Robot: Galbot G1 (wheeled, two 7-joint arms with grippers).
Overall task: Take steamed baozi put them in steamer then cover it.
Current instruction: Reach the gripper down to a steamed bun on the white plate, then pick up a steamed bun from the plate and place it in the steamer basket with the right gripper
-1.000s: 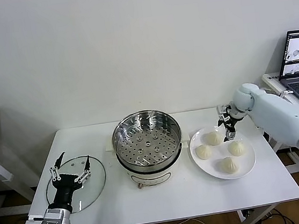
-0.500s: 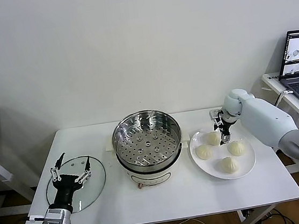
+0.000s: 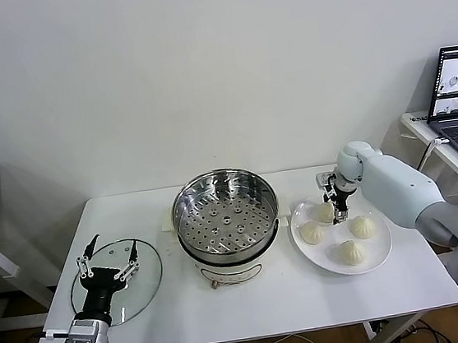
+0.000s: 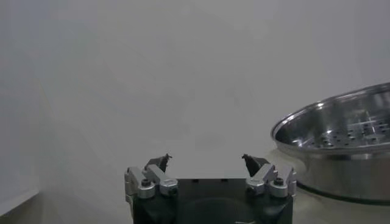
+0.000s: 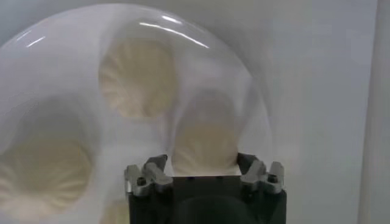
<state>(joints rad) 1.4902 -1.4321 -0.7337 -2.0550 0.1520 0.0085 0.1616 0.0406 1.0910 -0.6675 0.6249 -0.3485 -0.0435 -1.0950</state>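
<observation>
White table (image 3: pixel 252 297), plain wall; right gripper (image 3: pixel 335 201) open astride baozi (image 3: pixel 325 211); left gripper (image 3: pixel 106 258) open, idle.

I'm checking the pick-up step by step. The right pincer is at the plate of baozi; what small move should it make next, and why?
Probably close on the rear bun. The right pincer is open, its fingers either side of that baozi on the plate, while the steamer holds nothing yet.
</observation>
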